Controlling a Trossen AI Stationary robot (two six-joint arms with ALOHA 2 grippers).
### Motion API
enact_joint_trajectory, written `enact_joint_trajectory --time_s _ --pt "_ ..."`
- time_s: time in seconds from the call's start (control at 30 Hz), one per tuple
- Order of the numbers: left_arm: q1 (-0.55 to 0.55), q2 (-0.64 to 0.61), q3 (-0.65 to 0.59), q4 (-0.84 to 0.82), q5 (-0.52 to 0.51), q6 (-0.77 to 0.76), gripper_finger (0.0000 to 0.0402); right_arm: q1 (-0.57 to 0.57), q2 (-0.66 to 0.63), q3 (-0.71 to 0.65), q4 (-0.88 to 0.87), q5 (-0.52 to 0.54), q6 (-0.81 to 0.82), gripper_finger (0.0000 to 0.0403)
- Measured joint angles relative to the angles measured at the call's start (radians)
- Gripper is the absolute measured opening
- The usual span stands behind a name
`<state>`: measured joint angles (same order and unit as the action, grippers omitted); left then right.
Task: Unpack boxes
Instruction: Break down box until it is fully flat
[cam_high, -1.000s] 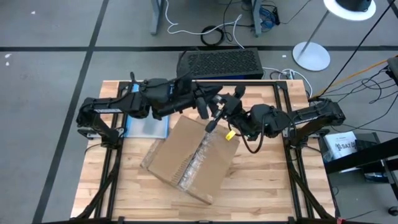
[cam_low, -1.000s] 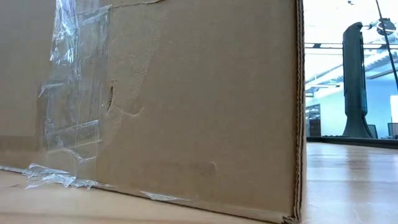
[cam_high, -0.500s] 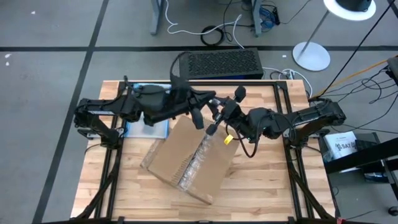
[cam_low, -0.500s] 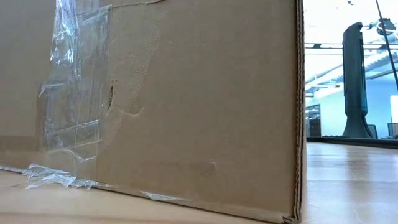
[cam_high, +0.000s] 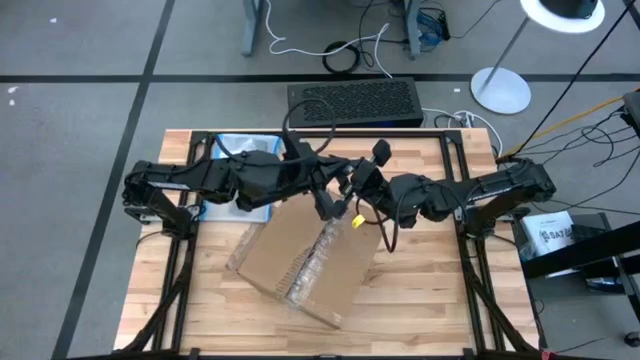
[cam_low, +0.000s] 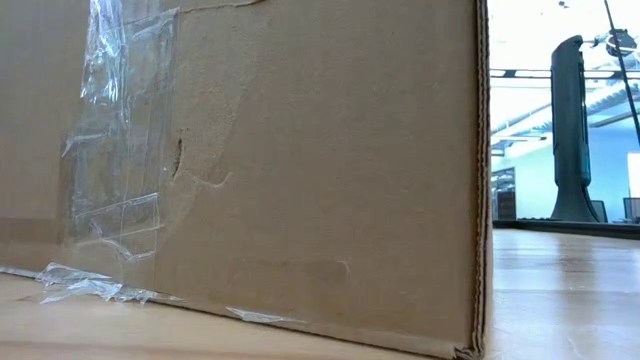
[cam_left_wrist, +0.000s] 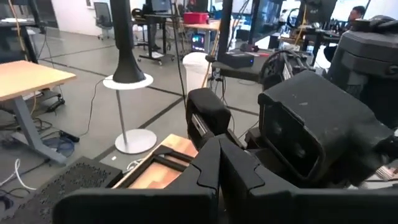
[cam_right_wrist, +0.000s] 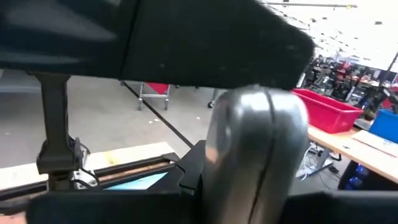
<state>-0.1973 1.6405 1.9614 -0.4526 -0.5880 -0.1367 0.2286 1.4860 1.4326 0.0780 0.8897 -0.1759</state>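
The brown cardboard box (cam_high: 300, 255) rests on its base mid-table, clear tape (cam_high: 320, 255) running over its top. In the low view it (cam_low: 250, 170) fills most of the picture. My left gripper (cam_high: 326, 206) reaches in from the left, shut, above the box's far edge. In its wrist view the shut fingers (cam_left_wrist: 217, 163) point at the right arm's wrist. My right gripper (cam_high: 360, 195) comes from the right and is shut on a slim tool with a silvery body (cam_right_wrist: 255, 143). My left gripper's shut fingers stand close to the tool and the box's far edge; whether they touch either I cannot tell. My right gripper holds the tool's silvery body (cam_right_wrist: 249, 155) between its two fingers. The tool slants down; the yellow tag on the right arm's cable is over the box's far top edge.
A clear pouch with a blue edge (cam_high: 235, 150) lies at the table's far left, under the left arm. A black grille-topped unit (cam_high: 355, 100) stands beyond the far edge. Bare wood (cam_high: 430, 290) lies near and right of the box. A lamp base (cam_high: 500, 90) is on the floor.
My left gripper has swung toward the table's near edge, over the box's far edge, and rolled about its own axis, staying shut. My right gripper has tipped a little, and the yellow tag on the right arm's cable has shifted slightly leftward. The box has kept still.
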Motion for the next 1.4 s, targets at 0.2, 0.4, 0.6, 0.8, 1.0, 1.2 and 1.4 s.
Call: enact_joint_trajectory --time_s 0.2,0.4,0.6,0.8,1.0,1.2,1.4 --pt "-0.001 -0.023 0.035 0.035 -0.103 0.154 0.001 -0.006 -0.026 0.0 -0.032 0.028 0.138 0.0057" --pt "-0.001 -0.094 0.082 -0.226 -0.145 0.046 0.001 0.023 -0.118 -0.053 -0.102 0.03 0.348 0.0057" --pt "0.012 -0.133 0.075 -0.735 -0.119 -0.327 0.001 0.04 -0.248 -0.286 0.102 0.115 0.544 0.0057" --pt "-0.053 -0.117 -0.021 -0.715 0.194 -0.234 0.001 0.04 -0.205 -0.564 0.956 -0.006 0.39 0.0057" --pt "-0.08 -0.101 -0.165 -0.604 0.411 -0.172 0.001 0.039 -0.127 -0.557 1.013 -0.079 0.336 0.0057" --pt "-0.07 -0.101 -0.268 -0.52 0.486 -0.136 0.001 0.039 -0.101 -0.516 0.93 -0.075 0.294 0.0057" --pt "-0.041 -0.102 -0.306 -0.505 0.497 -0.118 0.001 0.032 -0.1 -0.513 0.823 -0.074 0.323 0.0057"
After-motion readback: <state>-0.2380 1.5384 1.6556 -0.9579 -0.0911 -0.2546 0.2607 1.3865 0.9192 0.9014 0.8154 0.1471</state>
